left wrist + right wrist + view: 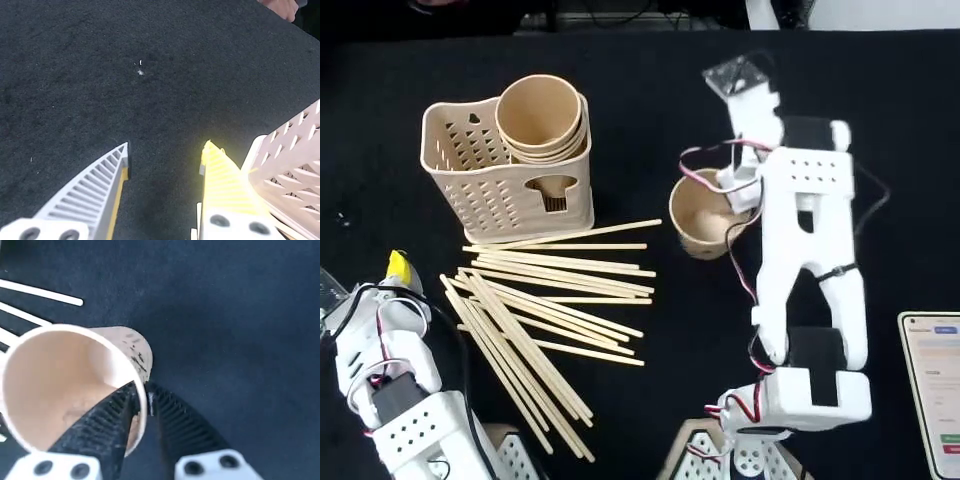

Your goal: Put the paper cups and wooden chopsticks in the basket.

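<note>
1. High view: a pale plastic basket (480, 200) stands upright on the bench (620, 90), well apart from the right claw. A stack of nested paper cups (542, 115) sits in one end of it, mouths up. Its other end shows only its perforated wall.
2. The right claw (141, 390) is clamped on the rim of a single paper cup (703, 215). One black ribbed finger sits inside the cup and the other outside. Whether the cup touches the bench cannot be told.
3. That cup (65, 385) is tan, round and tapered, and nothing shows inside it.
4. Wooden chopsticks (550, 300) lie loose on the bench between the two claws. They are thin, pale, straight sticks, fanned and crossing. Their nearest ends (45, 292) lie just beside the held cup.
5. The left claw (166, 145) is spread wide over bare bench and grips nothing. It has one white ribbed finger (95, 190) and one yellow finger (222, 185).
6. The basket's slotted wall (295, 165) is near the yellow finger.
7. The bench is covered in black, faintly speckled cloth.
8. A phone (932, 380) with a lit screen lies to the right of the right arm's base.
</note>
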Robot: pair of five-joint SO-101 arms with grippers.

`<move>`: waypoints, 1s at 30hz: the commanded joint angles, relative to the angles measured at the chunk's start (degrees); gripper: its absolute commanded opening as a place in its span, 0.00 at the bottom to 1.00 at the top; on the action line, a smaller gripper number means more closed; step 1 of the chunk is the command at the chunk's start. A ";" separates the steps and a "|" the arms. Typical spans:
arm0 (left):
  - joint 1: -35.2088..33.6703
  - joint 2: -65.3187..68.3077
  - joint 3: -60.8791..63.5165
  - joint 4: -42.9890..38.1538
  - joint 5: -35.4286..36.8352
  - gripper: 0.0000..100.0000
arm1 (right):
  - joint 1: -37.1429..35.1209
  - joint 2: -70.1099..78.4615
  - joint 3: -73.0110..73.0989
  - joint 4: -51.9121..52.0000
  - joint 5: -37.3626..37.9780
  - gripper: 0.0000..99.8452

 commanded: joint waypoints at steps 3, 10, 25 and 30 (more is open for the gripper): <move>1.10 -0.70 -1.80 -1.05 0.00 0.23 | -2.73 -2.86 -22.90 10.46 -5.80 0.01; 1.89 -0.53 -1.71 -1.05 -0.09 0.23 | -12.22 -2.86 -48.84 13.63 -18.81 0.01; 1.89 -0.79 -1.19 -1.14 -0.26 0.23 | -31.30 3.47 -48.22 0.88 -22.51 0.01; 1.89 -0.79 -1.27 -1.14 -0.26 0.23 | -31.56 9.10 -46.99 0.35 -18.46 0.01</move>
